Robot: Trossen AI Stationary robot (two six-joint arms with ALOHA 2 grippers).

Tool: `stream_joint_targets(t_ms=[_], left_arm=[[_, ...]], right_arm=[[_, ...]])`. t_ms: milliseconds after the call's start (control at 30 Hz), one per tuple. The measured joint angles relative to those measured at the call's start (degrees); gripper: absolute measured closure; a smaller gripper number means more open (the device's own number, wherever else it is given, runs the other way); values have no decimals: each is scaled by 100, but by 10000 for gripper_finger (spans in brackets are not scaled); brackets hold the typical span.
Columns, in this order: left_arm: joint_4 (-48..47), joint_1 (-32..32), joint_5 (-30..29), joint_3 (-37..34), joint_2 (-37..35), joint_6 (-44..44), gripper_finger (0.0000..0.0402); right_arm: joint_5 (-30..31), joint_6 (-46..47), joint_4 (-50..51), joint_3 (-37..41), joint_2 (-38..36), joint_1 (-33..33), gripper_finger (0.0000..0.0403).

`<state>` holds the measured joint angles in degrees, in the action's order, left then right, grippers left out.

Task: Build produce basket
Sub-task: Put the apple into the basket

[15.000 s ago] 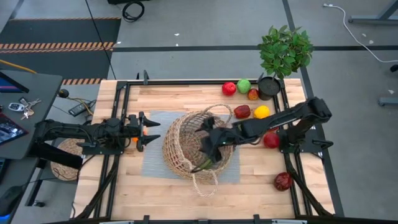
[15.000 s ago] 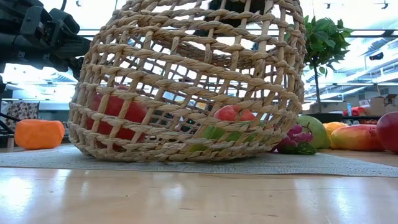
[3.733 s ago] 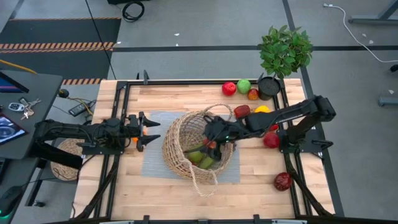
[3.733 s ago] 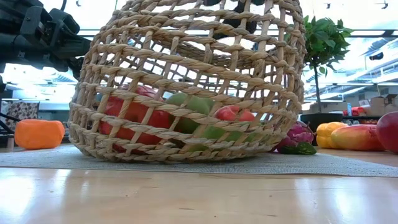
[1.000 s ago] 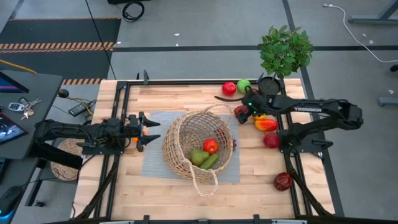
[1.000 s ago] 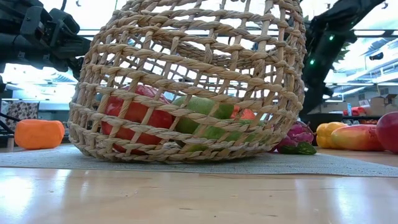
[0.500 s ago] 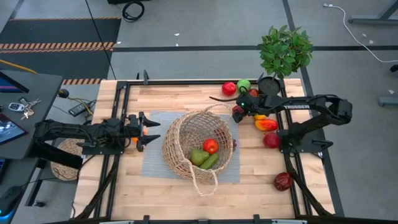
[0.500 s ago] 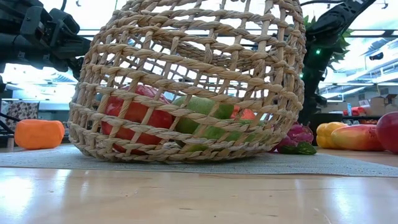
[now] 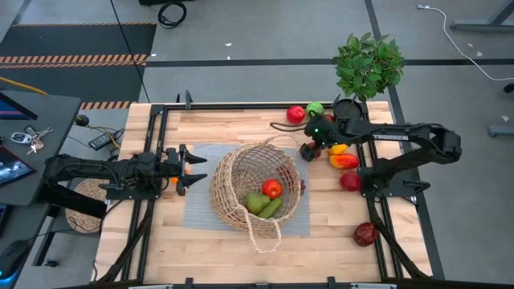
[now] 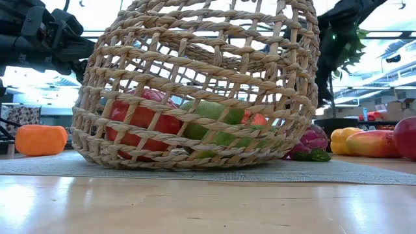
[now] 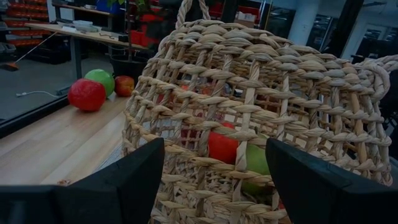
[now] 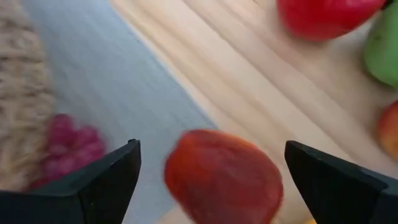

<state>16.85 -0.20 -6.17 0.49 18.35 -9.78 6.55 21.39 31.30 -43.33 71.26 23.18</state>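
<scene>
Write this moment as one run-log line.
right fingers: open above dark red fruit | left gripper: idle beside basket

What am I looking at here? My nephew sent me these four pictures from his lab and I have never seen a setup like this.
It is a robot with two dark arms at a wooden table, each ending in a two-finger gripper. One picture looks straight down, one looks level across the table top, and one comes from a camera on each wrist.

In the middle, on a grey mat, stands a wicker basket already holding toy produce: a red piece and green pieces. More toy fruit lies loose towards the far right corner beside a potted plant, and an orange piece lies by the left arm.

The left gripper waits open beside the basket, holding nothing. The right gripper is open over a dark red piece beside the basket, not gripping it yet. Purple grapes lie close by.
</scene>
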Motion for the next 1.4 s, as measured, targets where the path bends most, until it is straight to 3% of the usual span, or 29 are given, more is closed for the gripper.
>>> stream_joint_targets(t_ms=[100, 300, 400, 633, 800, 933, 1133, 1400], left_arm=[[0, 0, 0, -1, 1, 1, 115], [-1, 1, 0, -2, 1, -1, 115], [0, 0, 0, 0, 0, -1, 115], [1, 0, 0, 0, 2, 0, 115], [1, 2, 0, -2, 0, 0, 115], [1, 0, 0, -2, 1, 0, 115], [1, 1, 0, -2, 1, 0, 115], [-1, 1, 0, -2, 0, 0, 115]], right_arm=[[13, -143, 330, -279, -112, -82, 5], [-279, -1980, 350, -415, -210, -143, 6], [-230, -2390, 408, -375, -75, 33, 10], [-336, -2746, 513, -269, 512, 438, 19], [-875, -2836, 551, -275, 824, 552, 17], [-568, -3046, 608, -273, 1115, 599, 21], [-567, -3088, 600, -306, 1438, 622, 36], [-640, -2904, 610, -266, 1263, 625, 45]])
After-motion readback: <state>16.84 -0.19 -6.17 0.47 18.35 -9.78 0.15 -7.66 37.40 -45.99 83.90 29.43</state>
